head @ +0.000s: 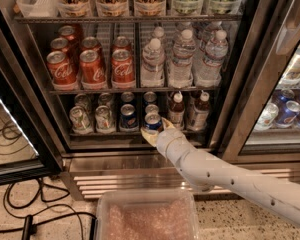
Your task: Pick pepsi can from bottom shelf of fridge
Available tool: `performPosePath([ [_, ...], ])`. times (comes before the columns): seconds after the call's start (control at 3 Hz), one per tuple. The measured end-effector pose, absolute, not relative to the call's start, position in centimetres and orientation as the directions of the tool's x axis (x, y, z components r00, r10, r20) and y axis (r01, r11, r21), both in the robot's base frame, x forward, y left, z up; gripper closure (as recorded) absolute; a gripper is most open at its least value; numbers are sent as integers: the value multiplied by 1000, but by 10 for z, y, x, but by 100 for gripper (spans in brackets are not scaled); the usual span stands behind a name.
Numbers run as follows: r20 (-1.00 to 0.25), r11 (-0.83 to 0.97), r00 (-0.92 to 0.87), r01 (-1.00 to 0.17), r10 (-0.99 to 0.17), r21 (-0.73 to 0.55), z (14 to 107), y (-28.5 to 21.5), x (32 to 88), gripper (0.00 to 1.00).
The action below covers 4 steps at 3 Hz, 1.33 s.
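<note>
Fingers (168, 123) of gripper (157, 130) pinching one pepsi can (152, 121) at bottom shelf (110, 133) near edge; second blue can (128, 117) just left, two brown bottles (176, 111) right.

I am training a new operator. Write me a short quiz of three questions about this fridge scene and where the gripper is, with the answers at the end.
1. True or false: the gripper is at the front of the bottom shelf, right at a pepsi can.
2. What stands on the rack directly above that shelf?
A. red Coca-Cola cans and water bottles
B. only milk cartons
C. only green glass jars
3. Fill in: in the picture, the small bottles on the bottom shelf stand to the ____ of that pepsi can.

Key: 1 true; 2 A; 3 right.
</note>
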State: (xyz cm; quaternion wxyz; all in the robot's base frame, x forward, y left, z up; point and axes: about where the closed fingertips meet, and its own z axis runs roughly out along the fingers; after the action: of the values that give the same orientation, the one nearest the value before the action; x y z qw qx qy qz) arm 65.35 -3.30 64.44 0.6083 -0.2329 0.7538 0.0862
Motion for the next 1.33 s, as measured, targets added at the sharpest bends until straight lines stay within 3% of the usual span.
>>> performPosePath([
  [1.0, -914, 712, -212, -694, -346, -109, 647, -57, 575, 100],
  [1.33, -910, 658, -218, -749, -352, -75, 642, -41, 560, 100],
])
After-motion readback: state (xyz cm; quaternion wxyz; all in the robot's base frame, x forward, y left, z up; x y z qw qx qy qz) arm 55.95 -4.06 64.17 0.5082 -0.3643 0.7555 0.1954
